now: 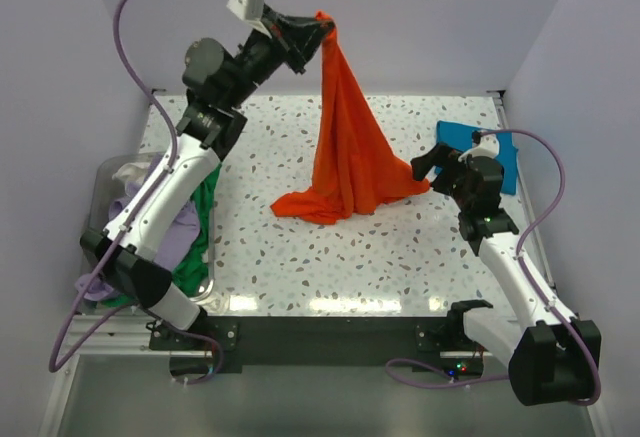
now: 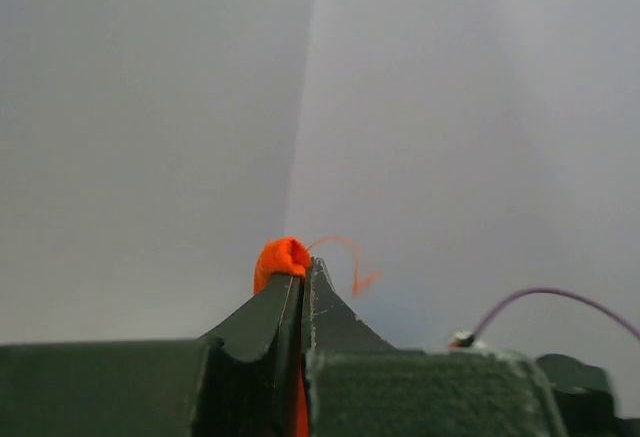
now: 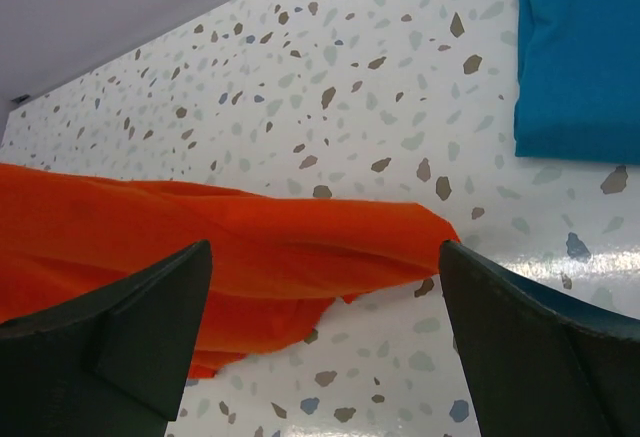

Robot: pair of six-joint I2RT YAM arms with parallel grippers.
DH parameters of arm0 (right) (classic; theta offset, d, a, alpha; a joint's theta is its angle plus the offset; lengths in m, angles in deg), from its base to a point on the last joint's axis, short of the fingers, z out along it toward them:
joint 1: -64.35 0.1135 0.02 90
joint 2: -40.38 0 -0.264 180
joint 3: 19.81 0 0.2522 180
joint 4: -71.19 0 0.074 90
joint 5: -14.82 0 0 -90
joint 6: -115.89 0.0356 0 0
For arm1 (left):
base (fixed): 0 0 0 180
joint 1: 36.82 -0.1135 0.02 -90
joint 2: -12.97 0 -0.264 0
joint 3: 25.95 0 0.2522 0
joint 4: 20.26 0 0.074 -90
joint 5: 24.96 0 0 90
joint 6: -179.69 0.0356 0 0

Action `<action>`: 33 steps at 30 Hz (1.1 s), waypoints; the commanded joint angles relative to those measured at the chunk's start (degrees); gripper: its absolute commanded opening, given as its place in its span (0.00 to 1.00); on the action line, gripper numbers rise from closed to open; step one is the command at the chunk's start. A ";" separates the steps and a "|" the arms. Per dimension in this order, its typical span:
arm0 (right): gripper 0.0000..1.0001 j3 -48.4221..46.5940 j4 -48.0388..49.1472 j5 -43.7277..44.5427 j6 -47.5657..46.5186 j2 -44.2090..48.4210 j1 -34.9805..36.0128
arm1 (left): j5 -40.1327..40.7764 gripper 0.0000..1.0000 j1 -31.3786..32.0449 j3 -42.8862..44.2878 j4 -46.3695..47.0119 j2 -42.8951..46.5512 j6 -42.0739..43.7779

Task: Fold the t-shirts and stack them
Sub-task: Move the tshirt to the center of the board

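Seen from above, my left arm [image 1: 170, 187] reaches to the upper middle of the frame. The left jaws are closed tight on a small pinch of the orange t-shirt [image 1: 345, 147]. The shirt hangs from that pinch in a long cone, and its lower part pools at the centre of the speckled bench [image 1: 270, 257]. The right jaws stand wide open and empty, right of centre, just beside the shirt's lower right corner. A folded teal t-shirt [image 1: 505, 162] lies flat near the right edge, partly behind the right arm [image 1: 500, 257]. At the left edge a bin [image 1: 97, 192] holds a heap of t-shirts [image 1: 190, 227] in green, lavender and whitish cloth.

I judge the orange shirt light, limp and likely to sag wherever it is unsupported. The corner lying nearest the open jaws looks the best second hold.

I cannot tell which part of the shirt is pinched. The sleeves and collar are lost in folds. The left wrist view shows only a nub of orange above the closed jaws. I cannot count the heap.
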 commanded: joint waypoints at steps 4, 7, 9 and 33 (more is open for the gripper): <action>0.99 -0.45 1.57 -0.99 0.21 -1.65 0.00 | 31.27 0.10 -0.69 -33.58 2.00 10.59 9.54; 0.99 -0.28 2.44 -1.43 0.47 -3.94 0.17 | 38.35 0.32 -0.69 -48.70 3.58 15.51 9.19; 0.99 -0.62 2.88 -1.34 0.47 -6.65 0.26 | 39.41 0.54 -0.69 -55.64 3.59 17.36 8.49; 0.93 -10.21 -3.18 6.30 -2.78 -25.91 7.73 | 41.78 0.79 -3.41 -65.44 9.64 6.21 7.79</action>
